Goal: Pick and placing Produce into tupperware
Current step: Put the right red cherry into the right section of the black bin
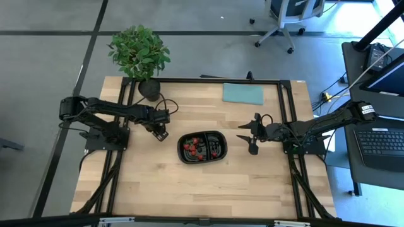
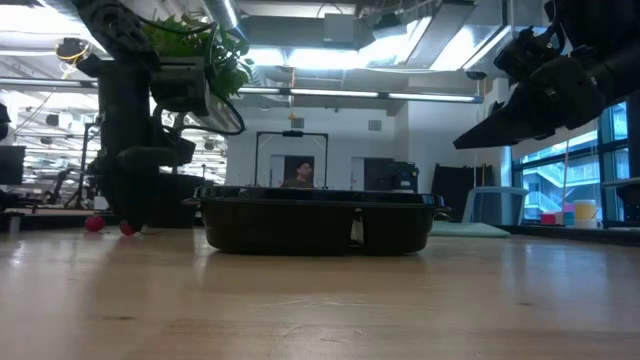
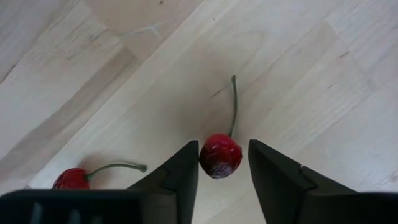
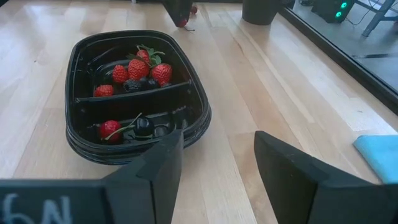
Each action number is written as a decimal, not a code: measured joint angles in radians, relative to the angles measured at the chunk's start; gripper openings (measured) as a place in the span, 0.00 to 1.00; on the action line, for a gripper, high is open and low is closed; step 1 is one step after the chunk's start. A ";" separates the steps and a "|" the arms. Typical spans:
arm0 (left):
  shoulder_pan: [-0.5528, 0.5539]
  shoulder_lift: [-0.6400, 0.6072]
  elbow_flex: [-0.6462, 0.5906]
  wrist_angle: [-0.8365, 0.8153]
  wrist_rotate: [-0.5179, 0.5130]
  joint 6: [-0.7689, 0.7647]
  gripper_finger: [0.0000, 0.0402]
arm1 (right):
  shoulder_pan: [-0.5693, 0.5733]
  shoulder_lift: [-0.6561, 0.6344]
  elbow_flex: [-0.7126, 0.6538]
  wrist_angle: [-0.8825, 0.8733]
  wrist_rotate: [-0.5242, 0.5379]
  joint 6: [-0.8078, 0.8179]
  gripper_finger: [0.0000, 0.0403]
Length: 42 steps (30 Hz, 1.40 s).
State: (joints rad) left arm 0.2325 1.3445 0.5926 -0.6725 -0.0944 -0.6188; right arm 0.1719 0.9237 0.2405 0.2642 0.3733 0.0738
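Observation:
The black two-compartment tray (image 1: 202, 146) sits mid-table and holds red strawberries and dark berries (image 4: 138, 70) in one compartment, with a red fruit and a dark berry (image 4: 127, 127) in the other. My left gripper (image 1: 162, 134) is down at the table just left of the tray. It is open, and its fingers (image 3: 222, 146) stand on either side of a red cherry (image 3: 220, 155) that lies on the wood with its green stem pointing away. A second stemmed cherry (image 3: 71, 179) lies beside it. My right gripper (image 1: 251, 135) hovers open, right of the tray (image 4: 217, 155). My left gripper comes from above with a finger on each side of the cherry's body (image 3: 205, 158). One finger (image 3: 186, 171) stands right against it and the other (image 3: 267, 171) leaves a gap. I cannot tell whether the near finger touches. The cherry rests on the table.
A potted plant (image 1: 139, 53) stands at the far left corner of the table, and a teal cloth (image 1: 243, 93) lies flat by the far edge. Bare wood stretches along the near side of the tray. A person (image 2: 297, 175) shows in the room beyond the table.

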 joint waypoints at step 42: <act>-0.235 0.094 0.449 0.305 0.078 0.408 0.17 | 0.000 0.000 0.000 0.012 0.000 0.000 0.50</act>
State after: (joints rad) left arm -0.0024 1.4387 1.0418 -0.3677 -0.0164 -0.2107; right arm 0.1722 0.9236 0.2401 0.2759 0.3733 0.0743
